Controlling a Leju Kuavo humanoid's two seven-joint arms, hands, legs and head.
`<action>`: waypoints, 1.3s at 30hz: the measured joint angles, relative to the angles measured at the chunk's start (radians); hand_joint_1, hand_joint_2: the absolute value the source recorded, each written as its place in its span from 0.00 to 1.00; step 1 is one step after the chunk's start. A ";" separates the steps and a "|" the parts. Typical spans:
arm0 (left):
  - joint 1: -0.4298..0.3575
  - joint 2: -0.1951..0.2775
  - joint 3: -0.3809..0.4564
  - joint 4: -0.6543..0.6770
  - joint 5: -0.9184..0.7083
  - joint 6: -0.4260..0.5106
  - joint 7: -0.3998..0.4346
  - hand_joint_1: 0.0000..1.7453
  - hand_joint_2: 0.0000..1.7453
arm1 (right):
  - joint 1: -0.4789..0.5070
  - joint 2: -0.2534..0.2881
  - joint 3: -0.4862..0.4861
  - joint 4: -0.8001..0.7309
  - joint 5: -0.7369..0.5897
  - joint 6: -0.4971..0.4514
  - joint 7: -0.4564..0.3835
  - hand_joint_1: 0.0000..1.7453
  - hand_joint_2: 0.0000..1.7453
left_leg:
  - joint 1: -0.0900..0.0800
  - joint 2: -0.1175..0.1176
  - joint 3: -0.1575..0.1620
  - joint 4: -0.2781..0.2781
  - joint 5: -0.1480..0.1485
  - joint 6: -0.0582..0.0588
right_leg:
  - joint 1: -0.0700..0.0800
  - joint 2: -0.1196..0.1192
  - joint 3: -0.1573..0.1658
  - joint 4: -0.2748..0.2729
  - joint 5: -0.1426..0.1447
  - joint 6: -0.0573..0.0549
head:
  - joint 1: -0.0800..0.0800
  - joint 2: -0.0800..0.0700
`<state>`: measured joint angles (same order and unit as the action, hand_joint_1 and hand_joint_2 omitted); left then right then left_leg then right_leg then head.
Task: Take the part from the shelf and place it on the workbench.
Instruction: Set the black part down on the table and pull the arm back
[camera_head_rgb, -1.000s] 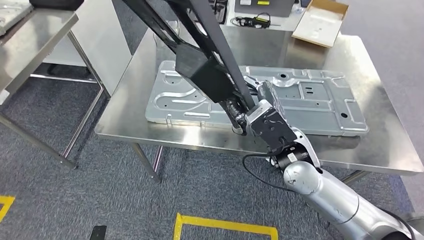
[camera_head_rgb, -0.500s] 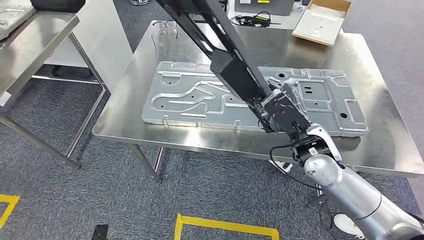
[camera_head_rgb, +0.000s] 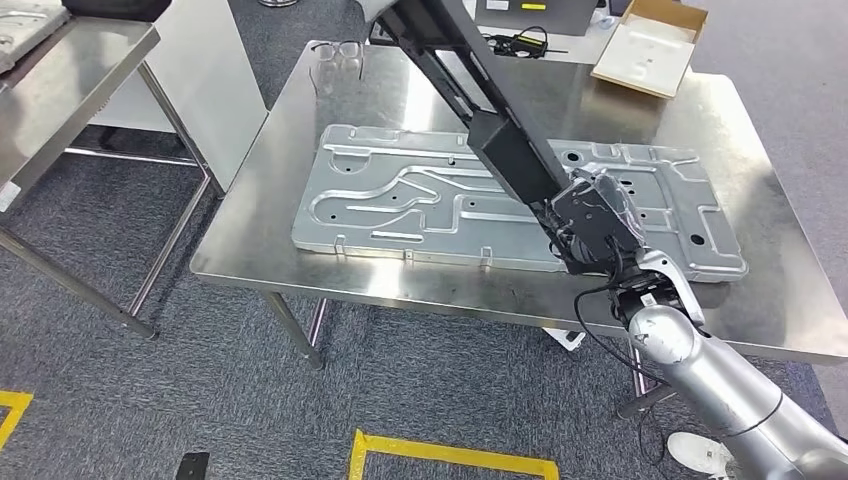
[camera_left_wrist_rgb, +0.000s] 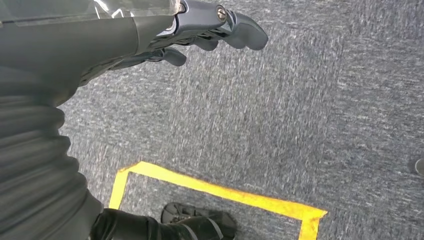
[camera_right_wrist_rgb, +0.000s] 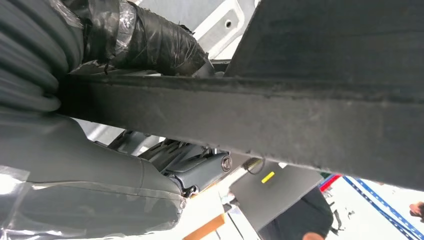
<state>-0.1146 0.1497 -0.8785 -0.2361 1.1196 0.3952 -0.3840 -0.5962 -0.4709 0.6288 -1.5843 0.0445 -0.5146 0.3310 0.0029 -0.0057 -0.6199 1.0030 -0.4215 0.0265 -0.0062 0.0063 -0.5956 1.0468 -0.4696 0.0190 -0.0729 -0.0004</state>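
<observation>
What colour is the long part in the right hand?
Black, matte; the long bar-shaped part held by the right hand shows best in the head view.

Head view high over workbench (camera_head_rgb: 300, 262), wrist views close

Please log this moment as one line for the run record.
right hand: grips long black bar part | over stamped silver metal panel | left hand: empty, above carpet

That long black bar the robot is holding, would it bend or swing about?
The long black bar looks rigid, staying straight along its length. Held at one end by the right robot hand, it probably levers hard and may swing or twist.
</observation>
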 joint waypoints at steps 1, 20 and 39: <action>0.000 0.000 0.000 0.000 0.000 0.000 0.000 0.00 1.00 | 0.002 -0.003 -0.004 0.002 0.000 0.000 -0.001 1.00 1.00 | 0.002 0.000 0.005 -0.005 0.001 0.004 | 0.001 -0.001 -0.016 0.035 -0.020 0.004 | 0.002 0.000; 0.003 0.005 0.005 0.000 -0.002 0.000 0.001 0.00 1.00 | 0.032 -0.044 -0.035 0.047 0.070 0.045 0.048 1.00 1.00 | 0.002 0.001 -0.125 0.285 -0.140 -0.036 | -0.009 0.002 -0.008 0.004 0.008 -0.038 | 0.000 0.000; 0.004 0.009 0.021 0.000 0.008 0.014 0.008 0.00 1.00 | 0.021 -0.070 -0.035 0.081 0.121 0.128 0.105 1.00 1.00 | -0.001 0.000 0.077 -0.013 -0.046 0.022 | -0.024 -0.001 -0.105 0.137 -0.002 0.025 | 0.004 0.000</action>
<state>-0.1107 0.1587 -0.8579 -0.2360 1.1277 0.4092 -0.3761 -0.5747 -0.5408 0.5936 -1.5036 0.1656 -0.3863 0.4364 0.0015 -0.0062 -0.5427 0.9902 -0.4678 0.0485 -0.0305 0.0057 -0.7007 1.1842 -0.4712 0.0444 -0.0689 -0.0002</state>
